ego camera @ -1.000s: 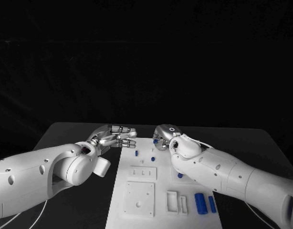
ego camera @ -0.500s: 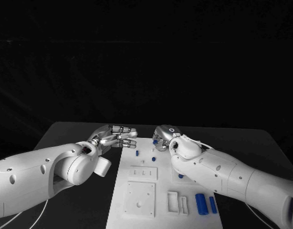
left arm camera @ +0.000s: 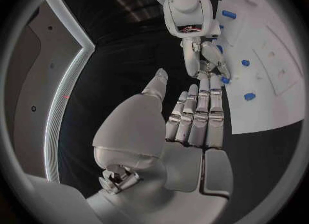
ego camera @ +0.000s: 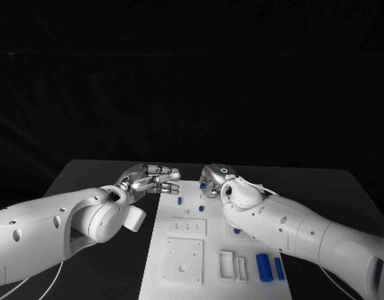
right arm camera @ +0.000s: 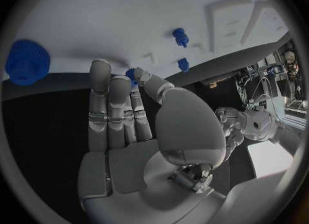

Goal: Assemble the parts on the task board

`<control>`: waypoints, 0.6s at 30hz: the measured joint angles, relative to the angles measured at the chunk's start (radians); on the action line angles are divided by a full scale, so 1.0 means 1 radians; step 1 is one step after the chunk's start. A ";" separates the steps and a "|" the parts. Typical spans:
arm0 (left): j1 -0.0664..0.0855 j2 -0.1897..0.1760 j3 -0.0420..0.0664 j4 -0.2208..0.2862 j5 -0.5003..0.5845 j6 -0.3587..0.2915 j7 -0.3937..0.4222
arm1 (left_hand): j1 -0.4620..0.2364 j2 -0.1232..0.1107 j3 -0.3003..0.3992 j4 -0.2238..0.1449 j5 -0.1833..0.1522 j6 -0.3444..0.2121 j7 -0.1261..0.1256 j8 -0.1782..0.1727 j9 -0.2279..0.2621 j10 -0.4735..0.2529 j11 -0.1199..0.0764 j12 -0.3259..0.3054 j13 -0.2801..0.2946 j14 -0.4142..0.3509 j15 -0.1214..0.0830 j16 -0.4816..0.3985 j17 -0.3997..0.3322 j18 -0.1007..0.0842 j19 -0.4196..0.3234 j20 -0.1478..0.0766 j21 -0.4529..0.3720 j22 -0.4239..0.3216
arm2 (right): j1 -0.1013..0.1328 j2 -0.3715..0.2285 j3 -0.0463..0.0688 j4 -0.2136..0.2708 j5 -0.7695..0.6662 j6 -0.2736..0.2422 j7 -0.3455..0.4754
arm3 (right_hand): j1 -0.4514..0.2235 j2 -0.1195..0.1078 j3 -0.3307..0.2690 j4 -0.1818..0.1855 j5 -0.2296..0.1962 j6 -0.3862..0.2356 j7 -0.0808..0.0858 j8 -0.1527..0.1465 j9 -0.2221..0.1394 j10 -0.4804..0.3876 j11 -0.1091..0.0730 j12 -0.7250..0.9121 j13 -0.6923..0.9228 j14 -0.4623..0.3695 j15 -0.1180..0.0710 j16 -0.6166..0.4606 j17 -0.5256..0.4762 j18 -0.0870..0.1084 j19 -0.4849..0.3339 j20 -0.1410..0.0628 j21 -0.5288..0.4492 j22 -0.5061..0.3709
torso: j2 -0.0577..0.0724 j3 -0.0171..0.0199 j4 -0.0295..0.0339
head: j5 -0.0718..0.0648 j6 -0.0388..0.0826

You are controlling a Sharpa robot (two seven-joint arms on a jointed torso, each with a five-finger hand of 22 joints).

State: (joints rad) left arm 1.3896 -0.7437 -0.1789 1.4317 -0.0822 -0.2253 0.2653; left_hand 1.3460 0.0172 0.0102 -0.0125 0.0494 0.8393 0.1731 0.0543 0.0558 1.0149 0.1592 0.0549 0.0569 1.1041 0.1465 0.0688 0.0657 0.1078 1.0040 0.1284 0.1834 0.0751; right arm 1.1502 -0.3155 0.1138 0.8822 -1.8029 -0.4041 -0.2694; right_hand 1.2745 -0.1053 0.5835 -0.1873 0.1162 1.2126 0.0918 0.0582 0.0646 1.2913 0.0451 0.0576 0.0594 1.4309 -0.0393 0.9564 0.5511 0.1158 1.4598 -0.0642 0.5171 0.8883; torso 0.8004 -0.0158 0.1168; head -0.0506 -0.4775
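Note:
The white task board (ego camera: 185, 250) lies lengthwise in the middle of the black table. My right hand (ego camera: 214, 178) reaches down to the board's far end. Its thumb and a fingertip close on a small blue part (right arm camera: 133, 73), also seen as the blue part (left arm camera: 224, 80) under its fingertips. My left hand (ego camera: 152, 177) hovers at the board's far left corner, fingers straight and thumb apart, holding nothing (left arm camera: 193, 116). Two small blue pegs (ego camera: 179, 200) (ego camera: 198, 206) stand in the board just nearer me than the hands. A knurled blue wheel (right arm camera: 27, 62) sits near my right hand.
Two blue cylinders (ego camera: 262, 265) (ego camera: 277, 267) lie side by side at the board's near right. Another blue part (ego camera: 236, 230) sits beside my right forearm. White raised blocks (ego camera: 183, 259) (ego camera: 232, 265) occupy the board's near half. Black table (ego camera: 93, 178) flanks the board.

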 measured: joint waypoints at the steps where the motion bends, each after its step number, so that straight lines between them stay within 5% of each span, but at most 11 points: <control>1: 0.000 0.000 0.000 -0.001 0.000 0.000 0.000 | 0.000 0.000 0.000 0.000 0.000 0.000 0.000 0.000 0.000 0.000 0.000 0.000 0.000 0.000 0.000 0.000 0.000 0.000 0.000 0.000 0.000 0.000 | 0.000 0.001 0.000 -0.001 0.000 0.000 0.000 | 0.000 0.000 -0.001 0.001 0.000 -0.003 0.001 0.001 0.000 -0.002 0.002 0.000 0.000 0.000 0.000 -0.001 -0.001 0.000 0.000 0.000 -0.001 -0.001 | 0.000 -0.0001 0.0000 | 0.001 0.000; 12: 0.000 0.003 0.000 -0.002 -0.001 0.001 -0.003 | 0.000 0.000 0.000 0.000 0.000 0.000 0.000 0.000 0.000 -0.004 0.004 0.000 0.000 0.000 0.000 0.000 0.000 0.000 0.000 0.000 0.000 0.000 | -0.001 0.008 -0.003 -0.016 0.002 -0.001 0.000 | 0.006 -0.015 -0.019 0.002 -0.008 -0.013 0.003 0.002 0.000 -0.018 0.003 0.001 0.002 0.000 0.000 -0.018 -0.012 0.000 0.000 0.000 -0.038 -0.005 | 0.000 0.0001 0.0004 | 0.007 -0.001; 18: 0.000 0.002 0.000 -0.002 -0.002 0.001 -0.003 | 0.000 0.000 0.000 0.000 0.000 -0.004 0.004 0.000 0.000 -0.004 0.004 0.000 0.000 0.000 0.000 0.000 0.000 0.000 0.000 0.000 0.000 0.000 | -0.001 0.008 -0.004 -0.016 0.007 -0.004 -0.001 | -0.014 -0.046 -0.047 0.018 -0.008 -0.064 0.014 0.009 0.000 -0.077 0.022 0.001 0.000 0.007 0.012 -0.028 -0.018 0.000 0.009 0.009 -0.058 -0.011 | 0.000 0.0006 -0.0007 | 0.010 -0.002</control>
State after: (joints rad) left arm 1.3898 -0.7413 -0.1789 1.4294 -0.0838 -0.2243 0.2619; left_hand 1.3460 0.0172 0.0102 -0.0124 0.0494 0.8352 0.1772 0.0542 0.0557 1.0112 0.1630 0.0549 0.0568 1.1041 0.1465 0.0688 0.0658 0.1077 1.0040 0.1285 0.1834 0.0751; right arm 1.1493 -0.3077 0.1097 0.8661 -1.7955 -0.4082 -0.2700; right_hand 1.2605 -0.1510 0.5369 -0.1692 0.1085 1.1482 0.1061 0.0675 0.0650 1.2141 0.0668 0.0586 0.0598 1.4375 -0.0274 0.9283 0.5332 0.1154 1.4685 -0.0552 0.4588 0.8776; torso 0.8000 -0.0152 0.1161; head -0.0409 -0.4798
